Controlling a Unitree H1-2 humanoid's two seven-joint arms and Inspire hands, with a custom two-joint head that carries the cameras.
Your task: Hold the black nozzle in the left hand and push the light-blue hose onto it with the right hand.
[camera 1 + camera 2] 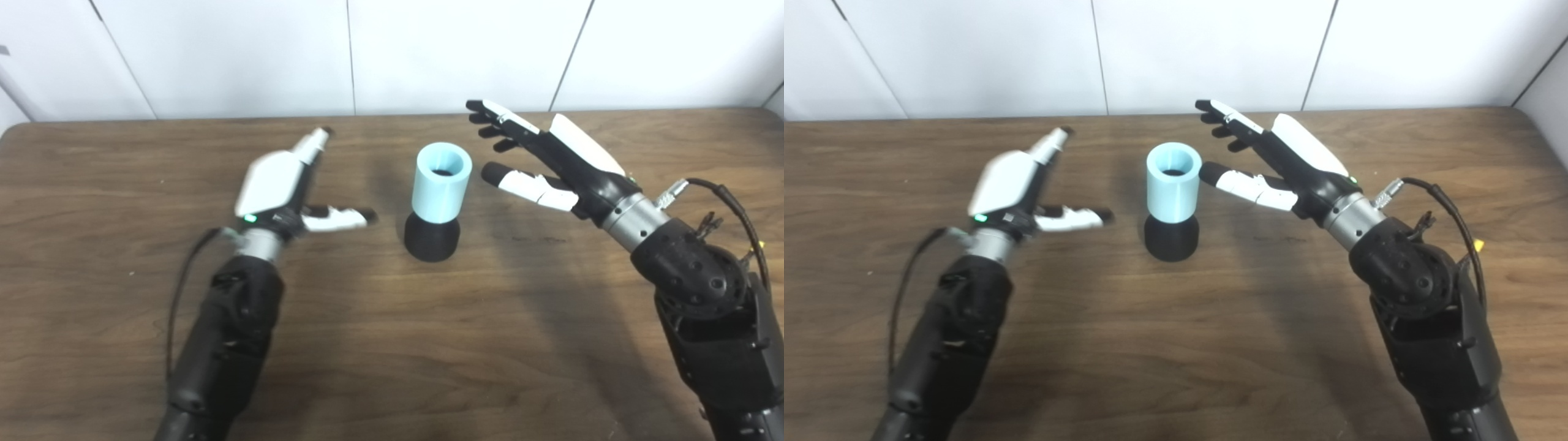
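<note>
- A short light-blue plastic hose (441,180), a wide open-topped tube, stands upright on a round black nozzle (432,237); the nozzle's flared base rests on a dark brown wooden worktop (392,343).
- The joined pair stands near the middle of the worktop, between the two hands and touched by neither.
- The left hand (278,184), white-backed with black fingers, hovers to the left of the hose. Its fingers are stretched straight and its thumb points sideways toward the nozzle, stopping short of it. It is spread wide and holds nothing.
- The right hand (551,162) hovers to the right of the hose, fingers spread and pointing past the hose's far side. Its thumb tip lies just beside the hose's upper wall, with a small gap in the left eye view. It too holds nothing.
- Behind the hose, a white panelled wall (392,55) meets the worktop's far edge.
</note>
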